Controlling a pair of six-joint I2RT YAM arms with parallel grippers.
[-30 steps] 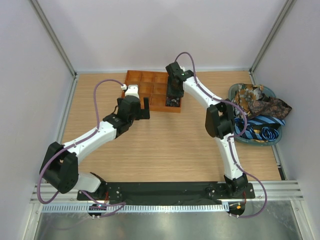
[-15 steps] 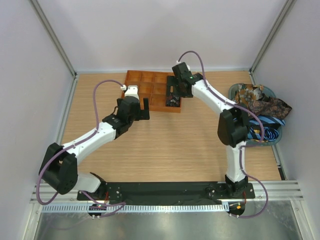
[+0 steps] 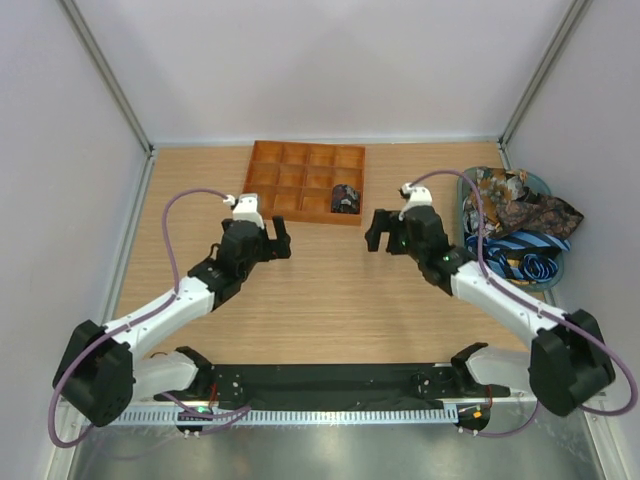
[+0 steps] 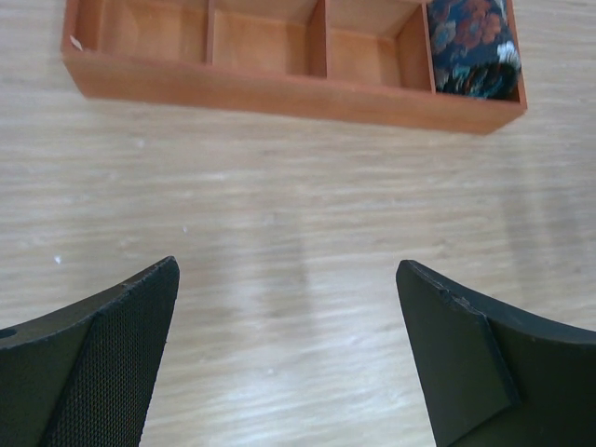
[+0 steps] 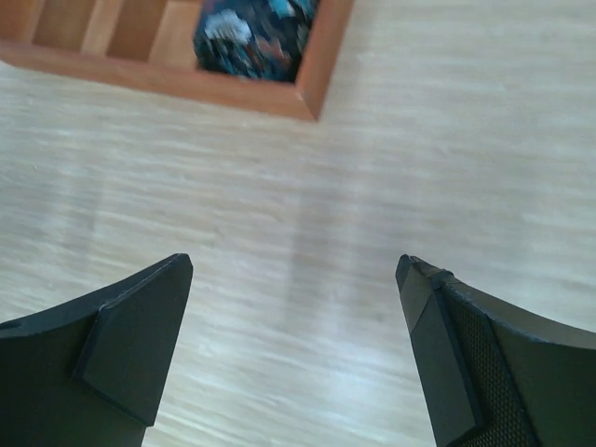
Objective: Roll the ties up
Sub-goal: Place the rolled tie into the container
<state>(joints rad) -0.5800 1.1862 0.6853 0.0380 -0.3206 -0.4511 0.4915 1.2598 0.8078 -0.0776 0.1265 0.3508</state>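
Note:
A rolled dark floral tie point(image 3: 346, 198) lies in the near right compartment of the orange gridded tray point(image 3: 290, 180); the left wrist view shows this rolled tie point(image 4: 473, 42) and so does the right wrist view point(image 5: 256, 33). Loose ties, brown floral point(image 3: 515, 205) and blue striped point(image 3: 525, 255), are heaped in a teal basket point(image 3: 512, 284) at the right. My left gripper point(image 3: 278, 232) point(image 4: 287, 270) hangs open over bare wood, in front of the tray. My right gripper point(image 3: 374, 230) point(image 5: 294, 265) is open and empty, near the tray's right corner.
The tray's rim point(image 4: 279, 88) point(image 5: 312, 88) runs across the top of both wrist views; its other compartments hold nothing. Grey walls close the table on three sides. Wooden tabletop point(image 3: 330, 300) stretches between the arms.
My right arm has drawn back from the tray toward the near right. Its jaws have opened, and the rolled tie stays in the compartment. The left arm has pulled back slightly.

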